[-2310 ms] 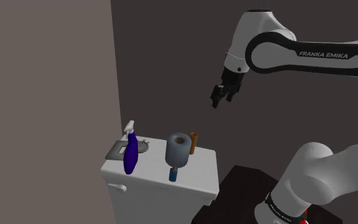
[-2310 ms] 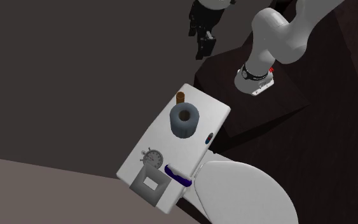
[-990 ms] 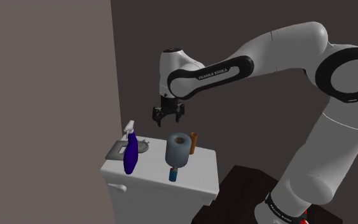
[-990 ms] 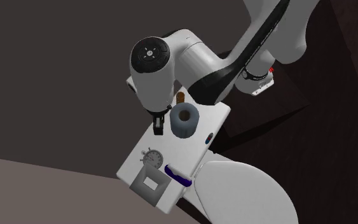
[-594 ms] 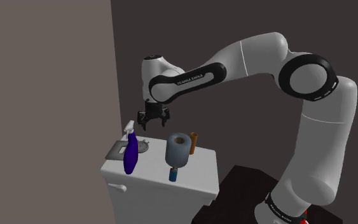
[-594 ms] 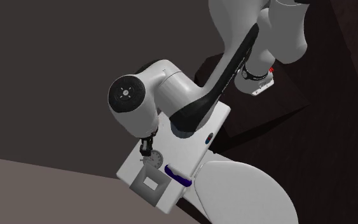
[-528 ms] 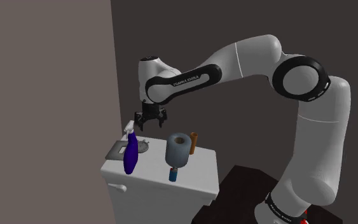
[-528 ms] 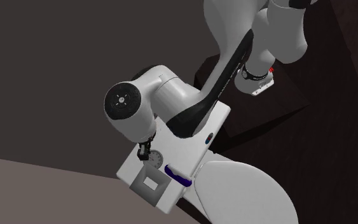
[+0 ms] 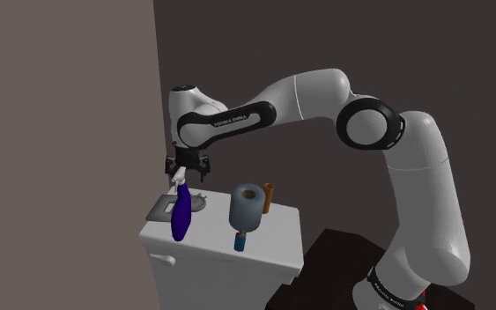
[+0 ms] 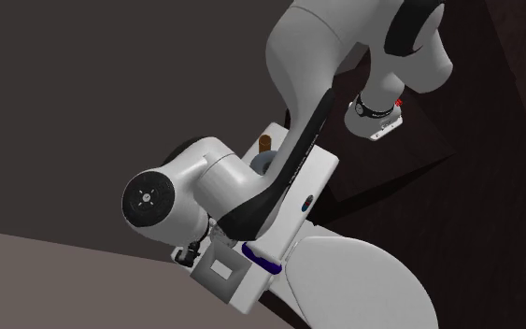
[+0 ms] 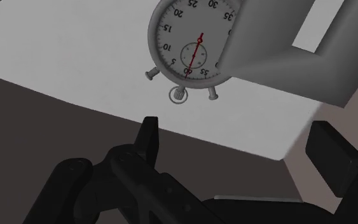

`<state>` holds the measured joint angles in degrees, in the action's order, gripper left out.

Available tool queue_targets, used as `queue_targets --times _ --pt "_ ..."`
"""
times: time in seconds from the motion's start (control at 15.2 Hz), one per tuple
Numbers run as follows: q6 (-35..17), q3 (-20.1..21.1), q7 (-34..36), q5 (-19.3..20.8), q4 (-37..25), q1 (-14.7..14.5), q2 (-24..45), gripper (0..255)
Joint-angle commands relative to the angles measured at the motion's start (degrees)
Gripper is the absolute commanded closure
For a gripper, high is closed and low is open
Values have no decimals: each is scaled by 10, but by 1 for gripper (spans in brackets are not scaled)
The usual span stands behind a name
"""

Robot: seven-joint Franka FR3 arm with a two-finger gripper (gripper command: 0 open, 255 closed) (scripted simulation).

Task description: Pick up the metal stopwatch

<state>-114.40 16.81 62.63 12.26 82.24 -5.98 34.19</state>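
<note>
All-black two-finger gripper (image 11: 238, 147) is wide open, fingers (image 11: 149, 139) well apart, nothing between them, nothing held. It hangs above the round grey metal stopwatch (image 11: 193, 43) without touching it; in the wrist view the stopwatch sits just beyond the fingertips. Stopwatch lies flat, face up: white dial, black numbers, thin red hand, crown and two side buttons pointing toward the gripper. It rests on the white toilet tank lid (image 11: 75, 57), near one long edge. A grey boxy holder with a rectangular opening (image 11: 285, 57) stands just beside it and hides one side of the dial. Shoulder view: gripper (image 9: 187, 174) points down over the tank's far left end, stopwatch (image 9: 199, 202) partly seen behind a purple spray bottle with a white trigger (image 9: 181, 216). Further right on the lid: upright grey-blue paper roll (image 9: 247, 207), brown cylinder (image 9: 269, 197) behind it, small blue item (image 9: 240, 239) at the front edge. Second exterior view: white arm (image 10: 223, 192) covers the stopwatch's spot; white toilet seat lid (image 10: 354, 280) lies below the tank.
</note>
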Motion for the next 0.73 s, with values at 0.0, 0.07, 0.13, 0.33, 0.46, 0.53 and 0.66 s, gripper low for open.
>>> queue_targets --times 0.0,0.07,0.13,0.33,0.46,0.53,0.66 --pt "-8 2 -89 11 10 23 33 0" --pt "-13 8 -86 16 12 27 37 0" --pt "-18 12 -84 20 14 30 42 0" --pt "-32 13 -80 26 19 32 52 0" --pt "-18 10 -86 28 -10 31 66 255" --pt "-10 12 -88 26 -12 32 60 255" --pt "1 12 -89 26 -29 30 65 255"
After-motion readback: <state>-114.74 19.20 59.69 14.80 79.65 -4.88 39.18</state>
